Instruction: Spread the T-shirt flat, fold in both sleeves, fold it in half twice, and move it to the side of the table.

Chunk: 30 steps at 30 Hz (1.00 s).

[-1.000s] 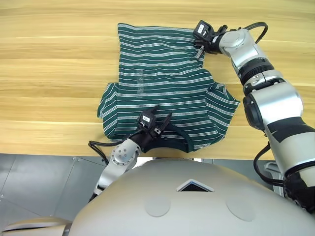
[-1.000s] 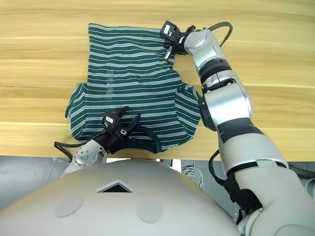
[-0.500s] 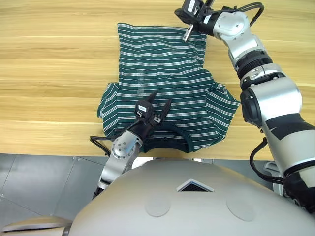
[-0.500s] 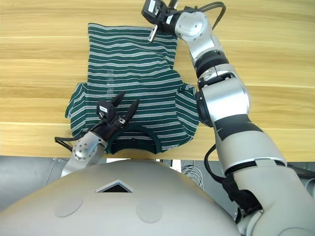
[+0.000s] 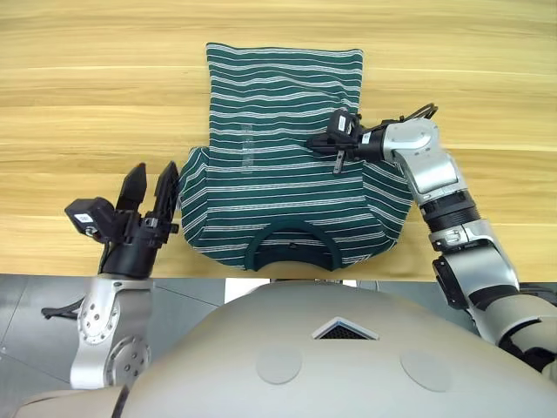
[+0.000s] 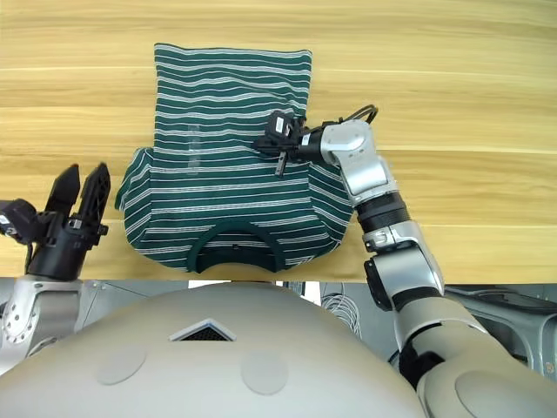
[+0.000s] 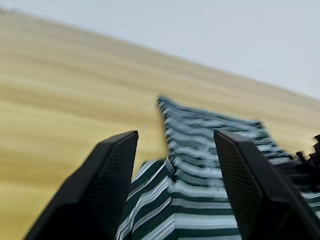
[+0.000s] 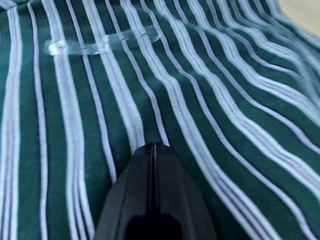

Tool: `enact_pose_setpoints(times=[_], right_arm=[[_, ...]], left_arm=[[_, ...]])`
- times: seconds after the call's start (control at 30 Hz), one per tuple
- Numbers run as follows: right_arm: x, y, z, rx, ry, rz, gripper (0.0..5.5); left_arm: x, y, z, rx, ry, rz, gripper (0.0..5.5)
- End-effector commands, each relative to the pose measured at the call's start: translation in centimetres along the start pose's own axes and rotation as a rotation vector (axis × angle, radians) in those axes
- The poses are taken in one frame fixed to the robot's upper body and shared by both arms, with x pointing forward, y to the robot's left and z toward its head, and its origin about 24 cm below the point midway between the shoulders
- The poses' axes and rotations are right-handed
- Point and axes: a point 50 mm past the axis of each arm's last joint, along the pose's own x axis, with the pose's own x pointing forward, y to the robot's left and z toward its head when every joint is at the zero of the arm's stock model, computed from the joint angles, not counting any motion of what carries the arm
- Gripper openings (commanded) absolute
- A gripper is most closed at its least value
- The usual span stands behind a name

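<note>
On woodgrain table point(image 5: 87, 87), green striped T-shirt point(image 5: 278, 187) lies spread.

Silver-grey arms point(image 5: 439, 187) in rounded segments with black joint bands; black looped cables point(image 5: 419, 111) at the wrists; black jaws, wedge-shaped, finely ribbed inside.

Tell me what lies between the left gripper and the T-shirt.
Just a narrow strip of bare wooden table, clearest in the right eye view. The left gripper, fingers open, is beside the T-shirt, apart from its sleeve.
</note>
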Motion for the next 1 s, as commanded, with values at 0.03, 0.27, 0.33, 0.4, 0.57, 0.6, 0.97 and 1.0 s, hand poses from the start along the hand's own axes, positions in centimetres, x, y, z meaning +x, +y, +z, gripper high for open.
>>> enact_pose_setpoints(times=[0.03, 0.27, 0.33, 0.4, 0.57, 0.6, 0.97, 1.0], right_arm=[[0.4, 0.6, -0.6, 0.011, 0.057, -0.016, 0.02], [0.7, 1.0, -1.7, -0.013, 0.141, -0.045, 0.02], [0.7, 1.0, -1.5, -0.017, 0.138, -0.045, 0.02], [0.7, 0.7, -1.4, -0.024, 0.14, -0.053, 0.02], [0.6, 0.6, -1.2, -0.031, 0.138, -0.065, 0.02], [0.6, 0.6, -1.2, -0.032, 0.137, -0.067, 0.02], [0.3, 0.7, -0.7, -0.033, 0.115, -0.086, 0.0], [0.3, 0.7, -0.7, -0.034, 0.114, -0.088, 0.0]], left_arm=[[-1.3, 2.6, -0.7, -0.13, 0.144, 0.084, 2.71], [-1.3, 4.5, -2.1, -0.354, 0.323, 0.138, 2.71], [-0.9, 4.4, -2.5, -0.403, 0.343, 0.121, 2.71], [-0.3, 3.8, -2.7, -0.464, 0.357, 0.082, 2.71], [0.8, 3.2, -3.4, -0.538, 0.388, 0.049, 2.71], [1.0, 3.2, -3.5, -0.545, 0.388, 0.05, 2.71], [1.9, 3.9, -4.5, -0.552, 0.417, 0.105, 1.15], [1.9, 3.9, -4.7, -0.553, 0.423, 0.104, 1.03]])
